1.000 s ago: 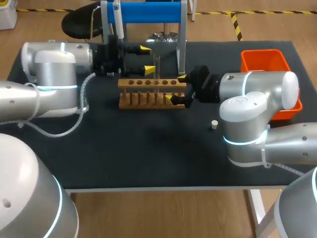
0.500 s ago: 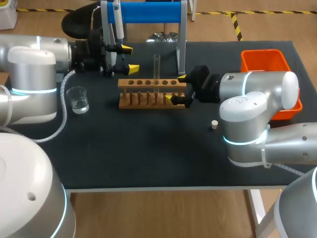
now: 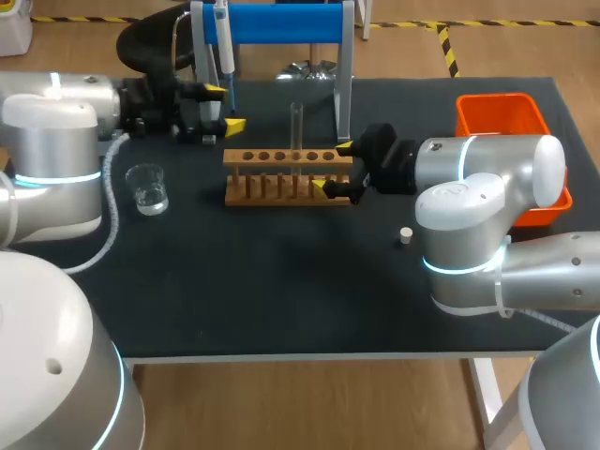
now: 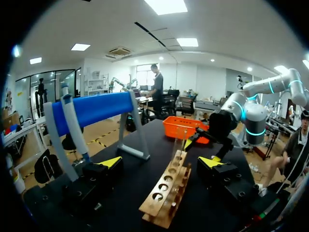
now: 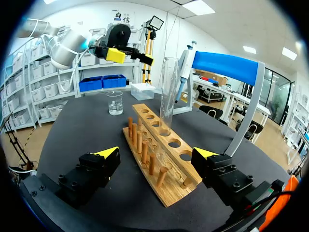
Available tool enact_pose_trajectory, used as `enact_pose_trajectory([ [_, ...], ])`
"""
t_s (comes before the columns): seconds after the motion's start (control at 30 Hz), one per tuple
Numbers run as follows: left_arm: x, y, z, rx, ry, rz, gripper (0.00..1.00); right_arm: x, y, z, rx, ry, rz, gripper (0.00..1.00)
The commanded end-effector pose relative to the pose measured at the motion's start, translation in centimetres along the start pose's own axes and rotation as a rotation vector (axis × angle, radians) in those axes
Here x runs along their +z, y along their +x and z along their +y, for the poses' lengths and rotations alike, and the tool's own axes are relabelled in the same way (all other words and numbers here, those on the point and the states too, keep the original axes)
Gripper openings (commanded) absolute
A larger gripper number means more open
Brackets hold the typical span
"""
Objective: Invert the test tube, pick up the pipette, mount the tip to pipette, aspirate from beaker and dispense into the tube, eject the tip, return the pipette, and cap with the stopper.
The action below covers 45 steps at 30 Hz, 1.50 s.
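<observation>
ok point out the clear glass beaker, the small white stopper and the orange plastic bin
clear glass beaker [image 3: 148, 190], head view, on its glass wall
small white stopper [image 3: 406, 235], head view, on its top face
orange plastic bin [image 3: 497, 97], head view, on its far rim

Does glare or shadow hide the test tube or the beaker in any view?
Head view: even light, no hard shadows; the test tube is faint against the dark table, the beaker plain. Left wrist view: the test tube is pale before the orange bin. Right wrist view: both plainly visible, no glare.
</observation>
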<state>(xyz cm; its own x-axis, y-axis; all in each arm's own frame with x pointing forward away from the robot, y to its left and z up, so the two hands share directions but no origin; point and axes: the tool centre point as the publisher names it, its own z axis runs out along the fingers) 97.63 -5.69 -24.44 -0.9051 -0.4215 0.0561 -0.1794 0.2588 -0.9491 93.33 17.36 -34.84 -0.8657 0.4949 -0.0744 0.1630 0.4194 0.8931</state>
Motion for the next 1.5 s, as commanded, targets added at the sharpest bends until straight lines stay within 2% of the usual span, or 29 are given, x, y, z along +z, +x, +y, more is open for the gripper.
enact_pose_trajectory([
  [0.03,-5.4,-0.1,0.9,-0.052,-0.002,-0.183,1.0,0.1,0.0,0.0,0.0,0.0,-0.001,1.0],
  [0.37,-13.9,-4.0,5.1,-0.219,-0.051,-0.576,1.0,0.1,0.0,0.0,0.0,0.0,-0.001,1.0],
  [0.57,-16.4,-6.3,6.9,-0.281,-0.132,-0.729,1.0,0.1,0.0,0.0,0.0,0.0,-0.001,1.0],
  [0.83,-17.6,-10.0,8.2,-0.311,-0.226,-0.829,1.0,0.1,0.0,0.0,0.0,0.0,-0.001,1.0],
  [1.07,-17.7,-13.4,9.8,-0.337,-0.28,-0.87,1.0,0.1,0.0,0.0,0.0,0.0,-0.001,1.0],
  [1.5,-17.7,-17.5,12.3,-0.353,-0.241,-0.904,1.0,0.1,0.0,0.0,0.0,0.0,-0.001,1.0],
])
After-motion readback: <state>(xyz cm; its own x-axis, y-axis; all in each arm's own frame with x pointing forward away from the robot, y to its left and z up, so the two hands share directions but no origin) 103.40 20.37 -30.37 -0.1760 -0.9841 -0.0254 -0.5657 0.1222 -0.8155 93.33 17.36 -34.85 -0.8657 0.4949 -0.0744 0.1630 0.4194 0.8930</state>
